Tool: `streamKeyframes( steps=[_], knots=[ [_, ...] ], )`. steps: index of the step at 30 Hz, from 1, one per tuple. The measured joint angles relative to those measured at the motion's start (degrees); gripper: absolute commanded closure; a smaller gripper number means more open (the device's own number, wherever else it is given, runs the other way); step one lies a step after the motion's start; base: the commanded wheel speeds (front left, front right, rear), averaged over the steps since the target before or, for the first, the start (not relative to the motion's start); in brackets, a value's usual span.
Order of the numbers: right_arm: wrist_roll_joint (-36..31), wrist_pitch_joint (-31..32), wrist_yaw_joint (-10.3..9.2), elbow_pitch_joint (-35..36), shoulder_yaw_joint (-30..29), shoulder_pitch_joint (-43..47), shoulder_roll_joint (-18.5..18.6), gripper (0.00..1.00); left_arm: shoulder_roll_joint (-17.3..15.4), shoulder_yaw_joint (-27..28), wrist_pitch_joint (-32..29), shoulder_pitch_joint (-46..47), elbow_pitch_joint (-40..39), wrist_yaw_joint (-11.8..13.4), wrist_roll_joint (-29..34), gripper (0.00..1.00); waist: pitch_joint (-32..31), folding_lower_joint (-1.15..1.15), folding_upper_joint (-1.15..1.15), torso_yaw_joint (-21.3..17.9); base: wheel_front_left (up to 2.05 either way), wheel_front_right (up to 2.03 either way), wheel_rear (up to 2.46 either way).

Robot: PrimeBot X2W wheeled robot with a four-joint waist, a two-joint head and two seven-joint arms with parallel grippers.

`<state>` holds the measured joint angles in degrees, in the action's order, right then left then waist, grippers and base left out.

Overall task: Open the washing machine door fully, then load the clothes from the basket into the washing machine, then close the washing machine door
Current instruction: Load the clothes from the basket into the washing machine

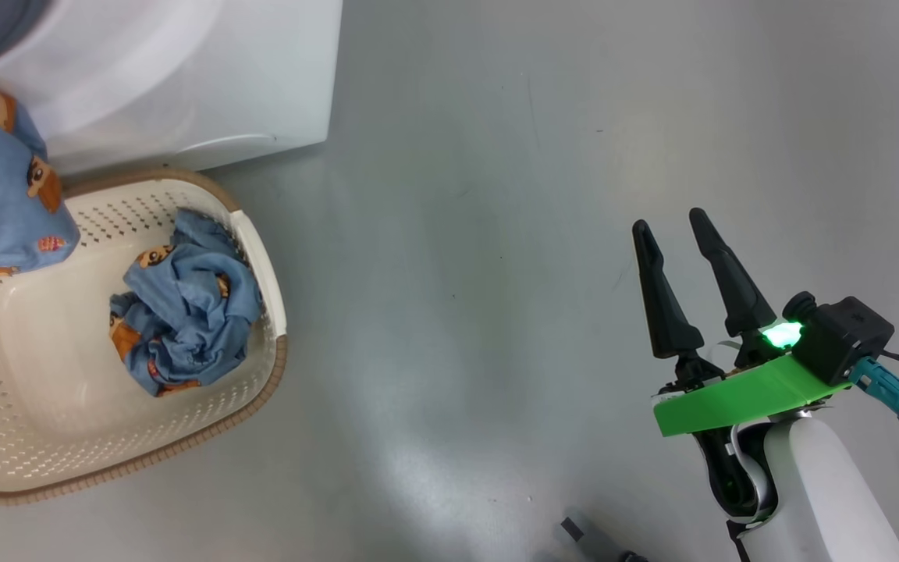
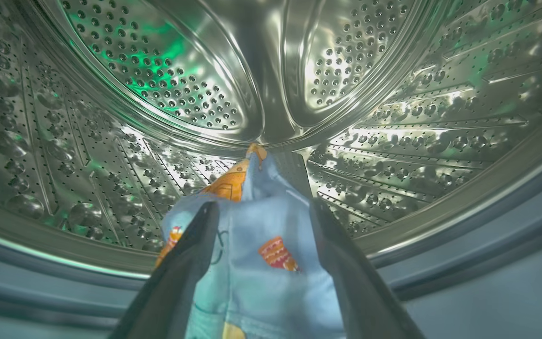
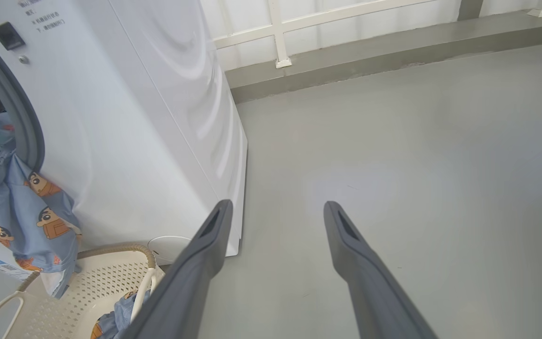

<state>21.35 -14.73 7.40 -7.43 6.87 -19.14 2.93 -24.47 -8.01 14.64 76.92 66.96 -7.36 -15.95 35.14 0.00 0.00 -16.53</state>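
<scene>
Two clothes items are counted: one bundle (image 1: 184, 320) is seen in the single basket (image 1: 266, 273), one garment (image 2: 261, 263) is draped from the washing machine (image 1: 184, 70) drum (image 2: 181, 70) between the spread left fingers (image 2: 186, 268). The right fingers (image 1: 664, 300) are spread, empty, above the floor (image 1: 496, 234).

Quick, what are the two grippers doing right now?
Left gripper: open, blue printed cloth between its fingers.
Right gripper: open, holding nothing.

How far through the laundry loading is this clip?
Done: the washing machine stands open, the left gripper at its drum. In hand: one garment lies between the spread fingers, its tail hanging outside over the front. Left: the bundle in the basket, then closing the door. Right gripper open, idle above the floor.
</scene>
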Motion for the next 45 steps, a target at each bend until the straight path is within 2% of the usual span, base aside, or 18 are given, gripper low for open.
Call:
streamKeyframes(
  steps=[8, 16, 22, 30, 45],
  knots=[
    [-0.04, 0.0, 0.0, -0.01, -0.53, 0.0, 0.0, 0.0, 0.38, 0.69, 0.01, -1.44, -5.48, -0.04, -3.26, 0.0, -0.08, 0.0, 0.0, 0.74, 0.0, 0.0, 0.0],
    [-1.22, 0.0, 0.0, -0.04, -1.86, 0.0, 0.01, 0.0, 3.18, 4.2, 0.03, -11.44, -15.71, -0.04, -5.24, 0.0, -1.25, 0.0, 0.0, 2.9, 0.0, 0.0, 0.0],
    [-2.21, 0.0, 0.0, -0.29, -2.41, 0.0, 0.01, 0.0, 5.42, 8.35, 0.05, -18.67, -23.85, -0.04, -3.97, 0.0, -2.6, 0.0, 0.0, 4.64, 0.0, 0.0, 0.0],
    [-3.65, 0.0, 0.0, -0.76, -3.35, 0.09, 0.03, 0.0, 10.11, 13.79, 0.05, -31.12, -33.22, -0.04, -2.52, 0.0, -4.97, 0.0, 0.0, 6.58, 0.0, 0.0, 0.0],
    [-4.57, 0.0, 0.0, -1.14, -4.17, 2.13, 0.52, 0.0, 14.96, 16.05, 0.04, -50.55, -46.4, -0.04, 0.2, 0.0, -8.4, 0.0, 0.0, 9.59, 0.0, 0.0, 0.0]
  ],
)
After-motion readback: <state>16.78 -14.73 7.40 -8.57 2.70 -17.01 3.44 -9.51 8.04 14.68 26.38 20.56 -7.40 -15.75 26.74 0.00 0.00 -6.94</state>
